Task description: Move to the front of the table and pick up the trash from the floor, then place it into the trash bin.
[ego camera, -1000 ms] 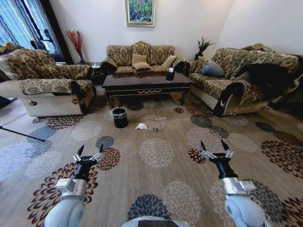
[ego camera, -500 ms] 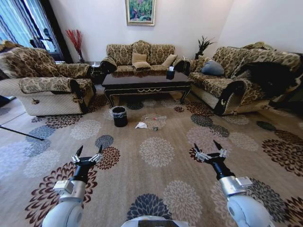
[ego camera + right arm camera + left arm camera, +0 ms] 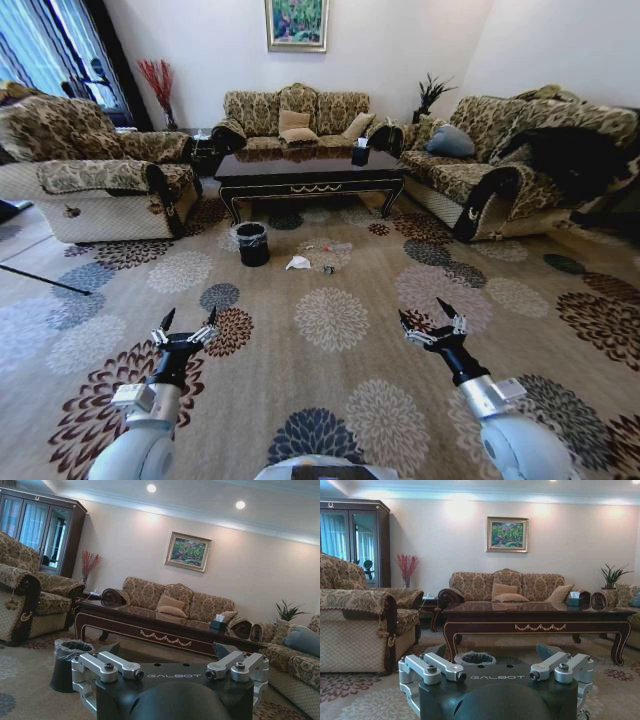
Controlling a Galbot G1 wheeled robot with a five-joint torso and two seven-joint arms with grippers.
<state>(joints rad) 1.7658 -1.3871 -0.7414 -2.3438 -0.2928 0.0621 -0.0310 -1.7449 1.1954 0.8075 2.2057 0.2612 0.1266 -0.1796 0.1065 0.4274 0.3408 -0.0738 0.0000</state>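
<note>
Table [image 3: 310, 171]: long, low, glossy dark wood with curved carved legs and pale scroll trim on its apron; stands on the floral carpet [image 3: 330, 320] between the sofas.
Trash bin [image 3: 252, 244]: small round black bin with a crinkled clear liner folded over the rim; on the carpet near the table's front left corner.
Trash [image 3: 298, 264]: a crumpled white tissue on the carpet just right of the bin, with smaller scraps beside it, before the table's front edge.
Left gripper [image 3: 186, 326]: jaws spread wide, holding nothing, high over the carpet, well short of the trash.
Right gripper [image 3: 432, 321]: jaws spread wide, empty, tilted slightly inward over the carpet.
</note>
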